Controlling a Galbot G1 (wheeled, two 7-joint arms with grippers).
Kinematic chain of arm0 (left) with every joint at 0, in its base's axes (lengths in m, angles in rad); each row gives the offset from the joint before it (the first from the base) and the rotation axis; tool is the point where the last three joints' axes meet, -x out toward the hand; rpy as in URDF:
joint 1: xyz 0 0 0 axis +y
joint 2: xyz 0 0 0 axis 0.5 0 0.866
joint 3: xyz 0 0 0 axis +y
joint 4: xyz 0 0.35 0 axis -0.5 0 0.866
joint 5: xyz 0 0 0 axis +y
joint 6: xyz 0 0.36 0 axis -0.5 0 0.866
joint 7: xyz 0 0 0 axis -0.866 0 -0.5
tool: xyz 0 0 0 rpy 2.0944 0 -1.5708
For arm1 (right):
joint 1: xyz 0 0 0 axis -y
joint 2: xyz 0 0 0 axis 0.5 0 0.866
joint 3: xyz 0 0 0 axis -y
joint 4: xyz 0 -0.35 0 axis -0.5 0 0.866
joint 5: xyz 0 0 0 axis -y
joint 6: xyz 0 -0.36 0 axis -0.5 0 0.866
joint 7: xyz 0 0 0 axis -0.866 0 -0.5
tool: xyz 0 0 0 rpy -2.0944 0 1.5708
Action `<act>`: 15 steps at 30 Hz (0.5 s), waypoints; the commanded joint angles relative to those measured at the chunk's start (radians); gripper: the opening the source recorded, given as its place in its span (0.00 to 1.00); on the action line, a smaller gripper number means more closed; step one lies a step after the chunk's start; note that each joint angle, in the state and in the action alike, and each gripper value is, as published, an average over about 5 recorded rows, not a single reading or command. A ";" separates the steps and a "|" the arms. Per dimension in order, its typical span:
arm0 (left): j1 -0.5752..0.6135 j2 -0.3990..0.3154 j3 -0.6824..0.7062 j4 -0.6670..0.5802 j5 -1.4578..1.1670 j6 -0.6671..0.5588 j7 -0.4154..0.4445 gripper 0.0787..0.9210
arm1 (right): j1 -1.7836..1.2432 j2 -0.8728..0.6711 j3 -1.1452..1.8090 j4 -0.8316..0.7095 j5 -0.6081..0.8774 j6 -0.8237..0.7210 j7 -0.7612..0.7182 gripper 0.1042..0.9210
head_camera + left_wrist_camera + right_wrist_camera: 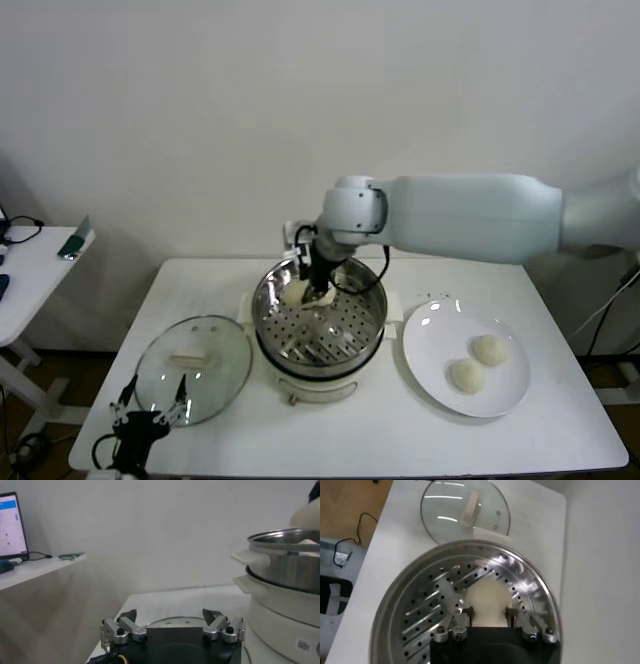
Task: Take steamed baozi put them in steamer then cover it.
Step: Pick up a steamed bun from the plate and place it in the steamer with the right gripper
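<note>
The steamer (365, 325) stands mid-table, its perforated tray (427, 607) bare in the right wrist view apart from one bun. My right gripper (318, 290) reaches down inside it at the far side. In the right wrist view this gripper (488, 614) is shut on a cream-white baozi (487, 597), held just above the tray. That baozi shows at the gripper's tip in the head view (297, 292). Two more baozi (489, 349) (467, 375) lie on the white plate (430, 335). My left gripper (150, 412) is open and empty at the table's front left.
The glass lid (193, 370) with a white handle lies flat left of the steamer, just beyond the left gripper (170, 614); it also shows in the right wrist view (445, 502). A side table (30, 265) with small items stands farther left. The steamer's wall (292, 560) rises beside the left gripper.
</note>
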 commanded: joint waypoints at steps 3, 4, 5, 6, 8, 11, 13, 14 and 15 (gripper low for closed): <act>0.000 -0.003 0.001 0.000 -0.001 -0.001 0.000 0.88 | -0.137 0.102 0.018 -0.087 -0.027 -0.055 0.099 0.46; 0.000 -0.004 0.002 0.000 -0.001 -0.001 0.000 0.88 | -0.143 0.105 0.020 -0.092 -0.028 -0.057 0.102 0.47; 0.000 -0.004 0.002 0.000 0.000 0.000 0.000 0.88 | -0.148 0.107 0.022 -0.097 -0.030 -0.059 0.106 0.47; -0.001 -0.004 0.003 0.000 0.000 0.000 0.000 0.88 | -0.152 0.109 0.023 -0.101 -0.031 -0.061 0.109 0.48; -0.001 -0.005 0.003 -0.001 0.000 0.000 0.000 0.88 | -0.158 0.111 0.024 -0.103 -0.032 -0.064 0.111 0.51; 0.000 -0.007 0.003 -0.002 0.000 0.001 0.000 0.88 | -0.163 0.108 0.018 -0.098 -0.034 -0.066 0.116 0.54; 0.001 -0.008 0.004 -0.003 0.001 0.001 0.000 0.88 | -0.167 0.103 0.020 -0.092 -0.034 -0.066 0.120 0.58; 0.002 -0.008 0.004 -0.004 0.001 0.001 0.000 0.88 | -0.166 0.098 0.024 -0.089 -0.035 -0.065 0.119 0.61; 0.002 -0.008 0.004 -0.004 0.001 0.001 0.000 0.88 | -0.162 0.092 0.030 -0.085 -0.034 -0.063 0.115 0.65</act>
